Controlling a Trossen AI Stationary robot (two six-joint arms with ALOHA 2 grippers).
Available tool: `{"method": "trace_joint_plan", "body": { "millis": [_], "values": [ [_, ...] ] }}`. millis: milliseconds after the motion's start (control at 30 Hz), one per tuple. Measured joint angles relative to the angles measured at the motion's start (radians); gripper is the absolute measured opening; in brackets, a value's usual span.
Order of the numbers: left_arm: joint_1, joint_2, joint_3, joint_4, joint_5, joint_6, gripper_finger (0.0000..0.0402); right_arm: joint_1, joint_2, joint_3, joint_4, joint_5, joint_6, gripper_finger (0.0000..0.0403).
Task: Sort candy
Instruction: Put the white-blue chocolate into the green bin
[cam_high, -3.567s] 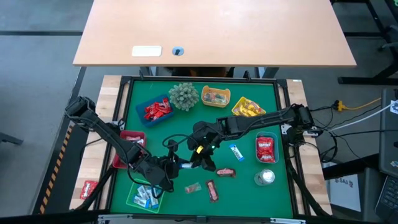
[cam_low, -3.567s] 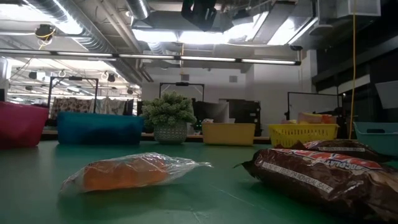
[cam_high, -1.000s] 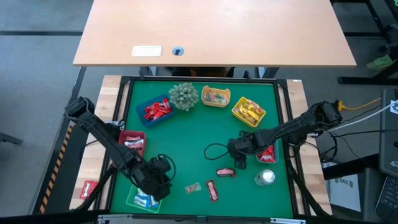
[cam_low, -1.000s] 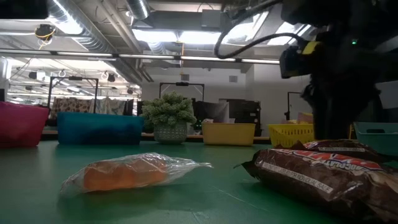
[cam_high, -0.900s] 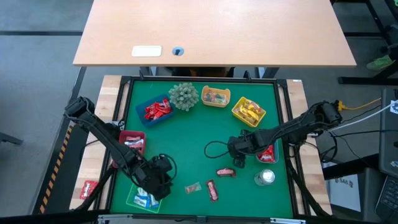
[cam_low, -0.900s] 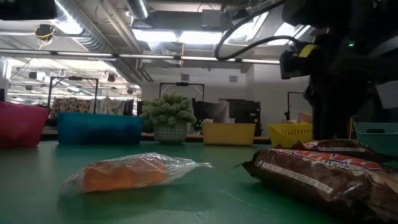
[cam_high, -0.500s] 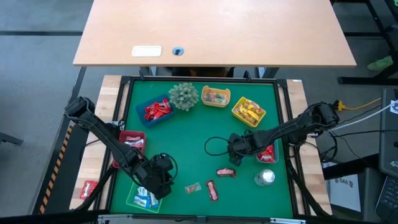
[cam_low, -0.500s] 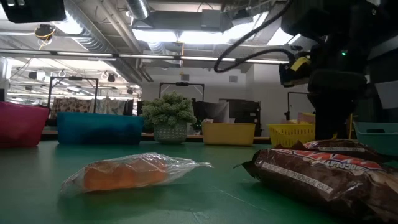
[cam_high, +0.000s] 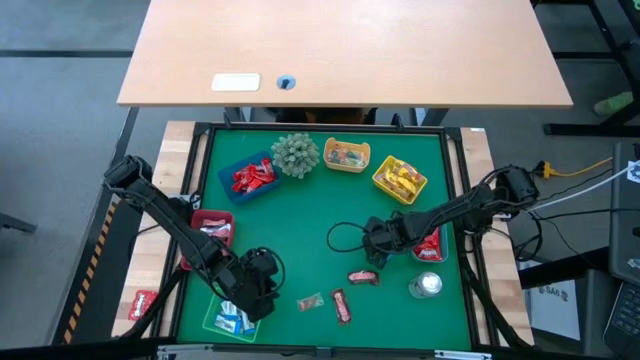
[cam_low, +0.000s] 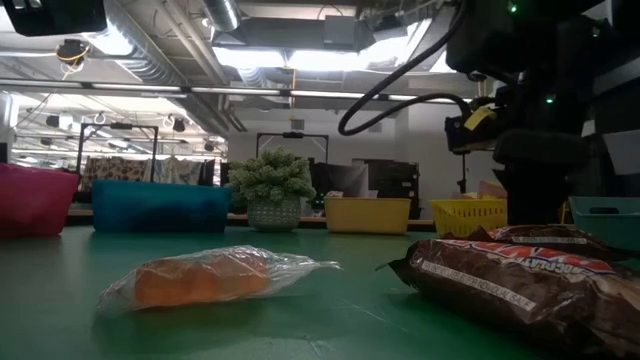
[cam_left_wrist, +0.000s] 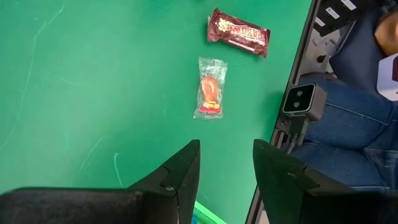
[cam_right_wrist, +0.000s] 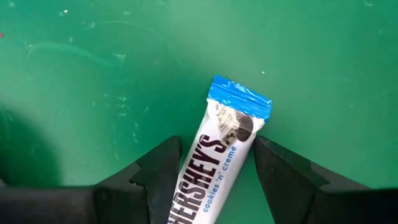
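Observation:
Loose candy lies on the green mat: a clear packet with an orange sweet (cam_high: 310, 301) (cam_low: 215, 275) (cam_left_wrist: 210, 96) and two brown bars (cam_high: 341, 305) (cam_high: 363, 277). My right gripper (cam_high: 374, 247) (cam_right_wrist: 217, 180), right of the mat's middle, is part open around a white bar with a blue end (cam_right_wrist: 217, 149). My left gripper (cam_high: 256, 291) (cam_left_wrist: 225, 174) stands open with nothing between its fingers, over the near left of the mat beside the green tray (cam_high: 228, 322), which holds blue-white candy. My right gripper has the white bar between its two open fingers. The bar lies along the fingers, and its blue end (cam_right_wrist: 240, 103) sticks out past the fingertips. The bar still rests on the mat.
At the back stand a blue tray with red candy (cam_high: 250, 175), a spiky plant ball (cam_high: 296, 154), a yellow tray (cam_high: 346, 155) and a yellow basket (cam_high: 400, 178). A red tray (cam_high: 213, 229) stands left, a teal one with red candy right, above a round silvery thing (cam_high: 427, 285). A person's jeans (cam_left_wrist: 348, 124) show past the near edge.
My right gripper has shifted toward the table's right and far edges and has turned somewhat, its fingers now around the white bar.

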Motion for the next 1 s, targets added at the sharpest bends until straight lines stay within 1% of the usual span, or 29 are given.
{"method": "trace_joint_plan", "body": {
  "millis": [133, 200, 333, 500, 600, 733, 867, 1000],
  "values": [
    [0.0, 0.0, 0.0, 0.0, -0.001, 0.009, 0.0135, 0.0, 0.001, 0.0, 0.0, 0.0, 0.0, 0.0206],
    [0.0, 0.0, 0.0, 0.0, -0.007, 0.026, 0.0135, 0.0, 0.001, 0.0, 0.001, -0.001, -0.003, 0.0199],
    [0.0, 0.0, 0.0, 0.004, -0.071, 0.089, 0.0135, 0.0, 0.002, 0.0, 0.007, -0.008, -0.025, 0.0165],
    [0.0, 0.0, 0.0, 0.029, -0.154, 0.234, 0.0135, 0.0, 0.002, -0.001, 0.009, -0.01, -0.044, 0.0118],
    [0.0, 0.0, 0.0, 0.031, -0.203, 0.297, 0.0135, 0.0, 0.002, -0.002, 0.017, -0.02, -0.056, 0.0102],
    [0.0, 0.0, 0.0, 0.031, -0.235, 0.343, 0.0135, -0.001, 0.003, -0.003, 0.026, -0.032, -0.058, 0.0102],
    [0.0, 0.0, 0.0, 0.035, -0.238, 0.367, 0.0135, -0.001, 0.004, 0.006, 0.022, -0.034, -0.059, 0.0114],
    [0.0, 0.0, 0.0, 0.059, -0.238, 0.395, 0.0135, -0.001, 0.01, 0.035, 0.032, -0.049, -0.086, 0.0114]
  ]
}}
